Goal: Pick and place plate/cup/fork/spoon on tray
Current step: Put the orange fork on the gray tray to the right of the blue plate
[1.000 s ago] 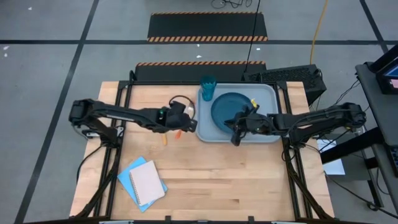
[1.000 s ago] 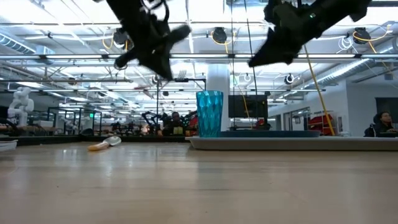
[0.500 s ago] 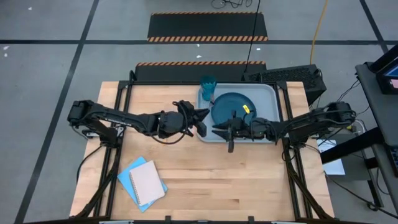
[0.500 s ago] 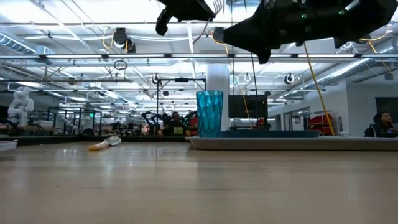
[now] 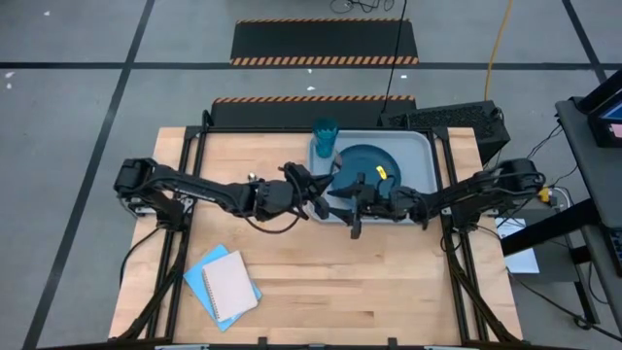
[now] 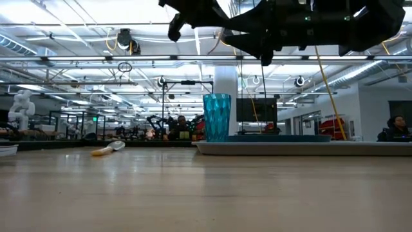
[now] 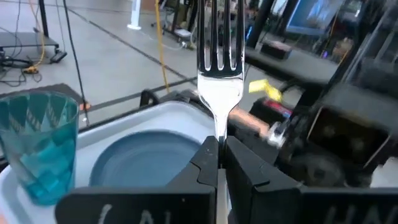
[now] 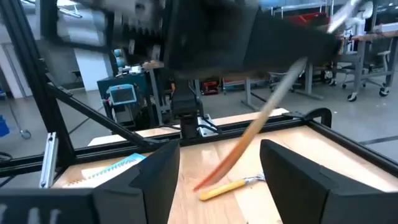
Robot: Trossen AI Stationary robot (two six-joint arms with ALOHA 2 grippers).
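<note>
The left gripper (image 7: pixel 217 163) has its fingers pinched tight on the fork (image 7: pixel 219 68), gripping the metal neck below the tines, which stand clear above the fingertips; the red-orange handle shows slanting in the right wrist view. In the high view this gripper (image 5: pixel 313 191) hovers at the tray's nine o'clock edge, just beside the right gripper (image 5: pixel 348 206), whose fingers (image 8: pixel 292 177) are spread wide and hold nothing. The two sit nearly nose to nose, leaving little room between them.

The tray (image 5: pixel 418 146) lies at the table's far right, with the plate (image 5: pixel 362 160) inside it and the cup (image 5: pixel 325 138) upright in the tray's corner at the plate's ten o'clock. A small yellow piece (image 5: pixel 382 173) is attached to the right gripper, above the plate; what it is cannot be told.

The spoon (image 8: pixel 231 185) lies flat on the bare wooden table (image 5: pixel 340 282), out from the tray's nine o'clock side. Two notebooks (image 5: pixel 224 283) lie at the table's seven o'clock, well apart from both arms. The low view shows both grippers raised well above the table, with an open workshop hall behind.
</note>
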